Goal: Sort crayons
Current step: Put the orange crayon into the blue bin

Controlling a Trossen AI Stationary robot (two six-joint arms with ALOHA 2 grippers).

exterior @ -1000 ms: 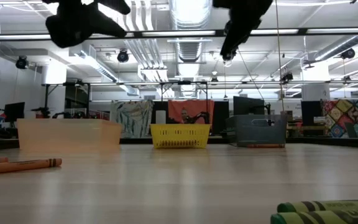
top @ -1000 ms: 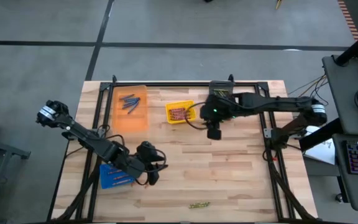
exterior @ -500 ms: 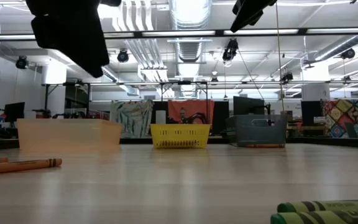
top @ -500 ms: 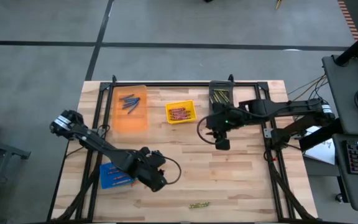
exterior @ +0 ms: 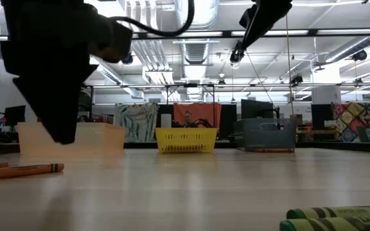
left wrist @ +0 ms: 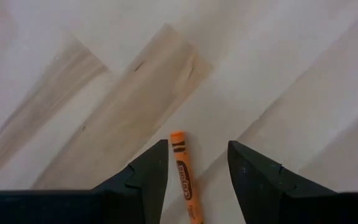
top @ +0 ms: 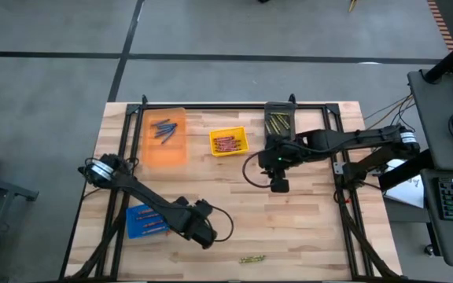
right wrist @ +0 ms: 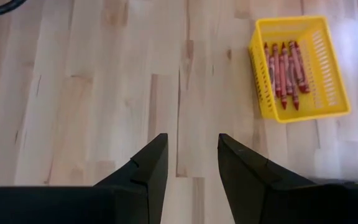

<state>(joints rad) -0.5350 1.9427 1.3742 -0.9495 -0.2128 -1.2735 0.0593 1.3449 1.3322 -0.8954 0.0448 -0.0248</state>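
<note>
Crayons are mostly sorted by colour: blue-purple crayons [top: 163,129] lie loose in the orange bin [top: 181,152]; red crayons [right wrist: 283,70] sit side by side in the yellow bin [right wrist: 328,68]; orange crayons [top: 149,227] are in the blue bin [top: 136,214]; two orange crayons lie flat on the table [top: 305,228]; a couple of green crayons [top: 252,259] sit together near the table's front edge

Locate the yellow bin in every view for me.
High view: yellow bin at the table's back centre, right of the orange bin.
Low view: centre, at the far edge, with the orange bin left of it.
Left wrist view: not in it.
Right wrist view: upper right.
</note>
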